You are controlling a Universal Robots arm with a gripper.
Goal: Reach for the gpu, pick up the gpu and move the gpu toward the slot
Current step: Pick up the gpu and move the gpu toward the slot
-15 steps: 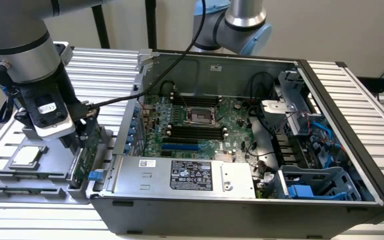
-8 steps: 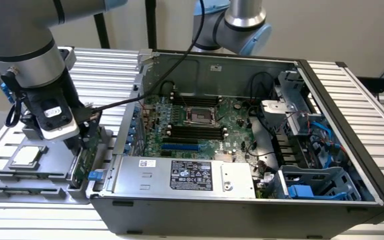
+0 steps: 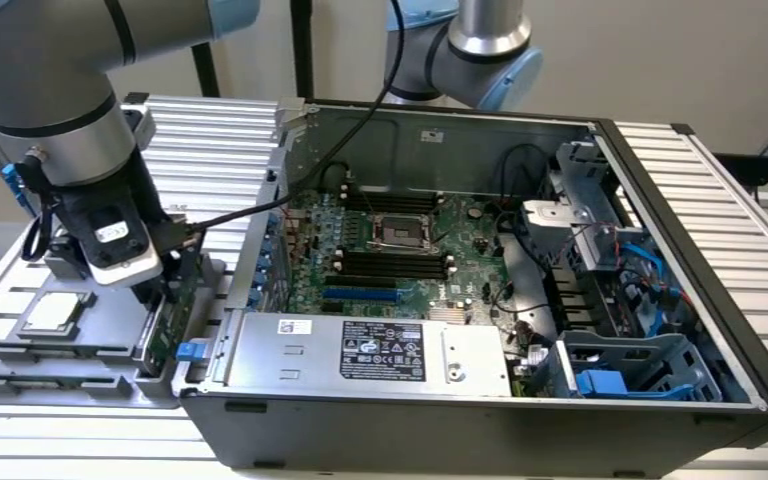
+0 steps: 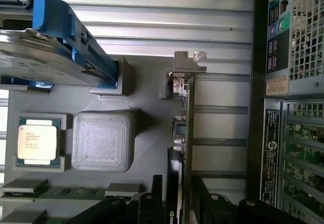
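Tool [image 4: 178, 186] with fingers [image 4: 153, 201] apart astride on-edge gpu [image 4: 188, 133], long axis away from tool, silver bracket [image 4: 188, 64] farthest.

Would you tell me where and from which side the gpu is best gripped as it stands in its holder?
I would pinch the gpu across its two flat faces at the free top edge, coming straight down from above: it stands on edge, thin and upright, in the grey holder.

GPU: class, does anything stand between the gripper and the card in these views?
Nothing visible does. The gripper is right at the gpu, which stands on edge in the grey holder beside the computer case.
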